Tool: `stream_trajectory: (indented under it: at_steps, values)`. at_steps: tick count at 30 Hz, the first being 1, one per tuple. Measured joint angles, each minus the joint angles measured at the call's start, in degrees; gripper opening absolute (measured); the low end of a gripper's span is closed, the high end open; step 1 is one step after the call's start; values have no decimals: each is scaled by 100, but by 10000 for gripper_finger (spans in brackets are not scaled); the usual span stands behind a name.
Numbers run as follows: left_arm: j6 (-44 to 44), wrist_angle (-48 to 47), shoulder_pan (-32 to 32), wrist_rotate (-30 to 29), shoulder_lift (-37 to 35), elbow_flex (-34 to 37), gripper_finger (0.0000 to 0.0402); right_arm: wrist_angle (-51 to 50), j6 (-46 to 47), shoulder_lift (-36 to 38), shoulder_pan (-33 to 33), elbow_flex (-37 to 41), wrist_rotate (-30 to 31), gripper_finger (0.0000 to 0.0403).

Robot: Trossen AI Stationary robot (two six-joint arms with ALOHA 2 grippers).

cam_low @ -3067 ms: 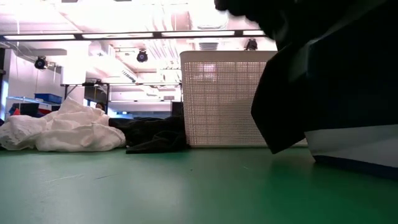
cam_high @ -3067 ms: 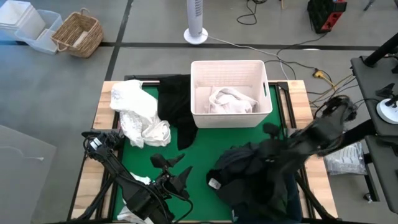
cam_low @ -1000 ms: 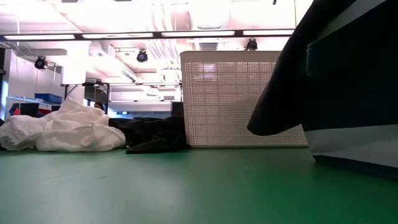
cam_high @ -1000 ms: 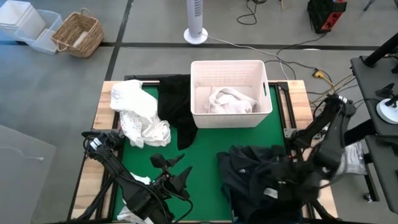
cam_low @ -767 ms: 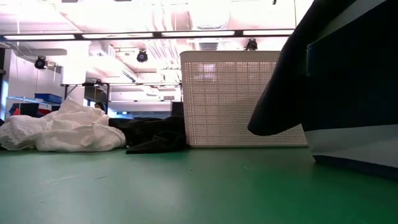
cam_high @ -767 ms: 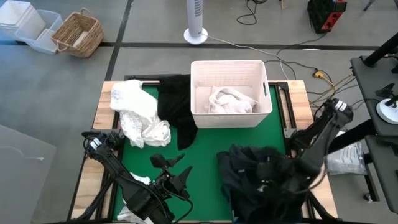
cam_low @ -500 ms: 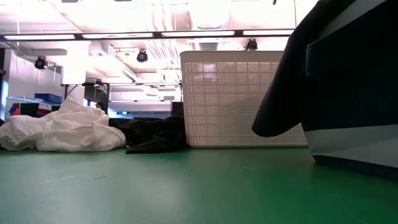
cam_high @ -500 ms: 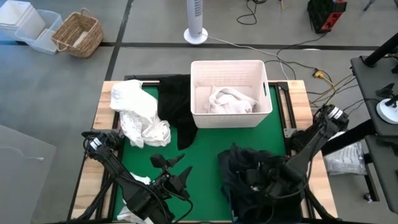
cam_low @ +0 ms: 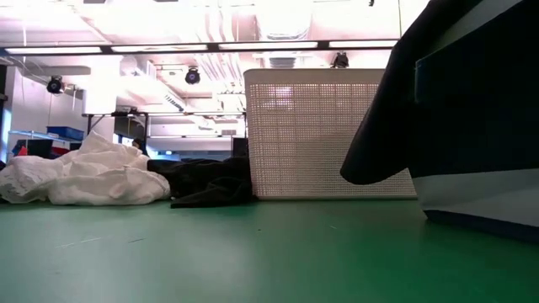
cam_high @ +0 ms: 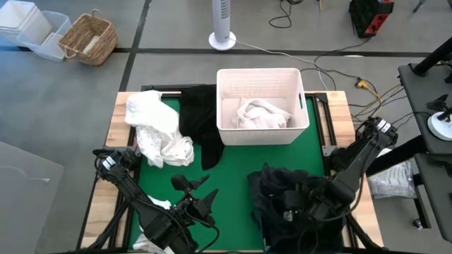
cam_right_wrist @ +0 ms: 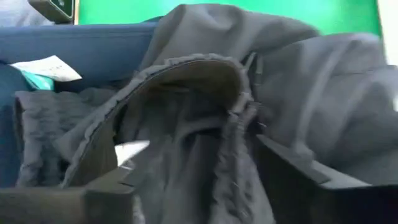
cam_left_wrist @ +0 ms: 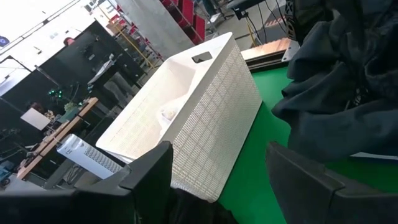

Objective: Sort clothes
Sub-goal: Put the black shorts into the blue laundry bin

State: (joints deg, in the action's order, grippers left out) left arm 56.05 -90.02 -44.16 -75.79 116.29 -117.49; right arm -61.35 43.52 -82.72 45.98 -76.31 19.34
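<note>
White clothes [cam_high: 157, 129] and a black garment [cam_high: 198, 121] lie on the green mat at the far left. The white bin [cam_high: 261, 106] holds a white garment [cam_high: 263, 114]. A heap of dark clothes [cam_high: 282, 190] fills the navy bin [cam_right_wrist: 74, 43] at the near right; one flap [cam_low: 375, 143] hangs over its side. My right gripper [cam_right_wrist: 205, 199] is low over that heap, open, with a dark grey garment's collar [cam_right_wrist: 205, 81] between its fingers. My left gripper [cam_high: 194, 197] waits open at the near left. My right gripper's fingers [cam_right_wrist: 298, 180] stand on either side of the dark grey garment's folded collar edge [cam_right_wrist: 233, 124], coming from above. The garment lies slack on the heap in the bin. Whether the fingers touch the cloth, I cannot tell.
The white bin [cam_left_wrist: 186, 118] stands at the far middle of the mat. Bare green mat [cam_high: 226, 176] lies between the bins and my left arm. A black frame [cam_high: 326, 120] runs along the table's right edge.
My right gripper has moved toward the table's left and gone lower over the heap of dark clothes in the navy bin. The dark cloth under it has settled onto the heap.
</note>
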Motion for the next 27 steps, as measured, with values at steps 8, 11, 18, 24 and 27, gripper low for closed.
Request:
stream_trajectory:
  at_steps: [8, 11, 18, 24, 27]
  values:
    - [0, 0, 0, -2, 0, 0, 233, -1434, 154, 33, -70, -635, 1077, 300]
    - [0, 0, -2, -2, 0, 0, 233, -1433, 150, 46, -313, -629, 1221, 316]
    - [0, 0, -2, 6, 0, 0, 233, -921, -544, 53, -989, -217, 1069, 353]
    - [0, 0, -2, 25, 0, 0, 233, 165, -1162, 51, -1350, 281, 304, 358]
    - [0, 0, 0, 28, 0, 0, 233, 300, -1139, 46, -1495, 484, 272, 355]
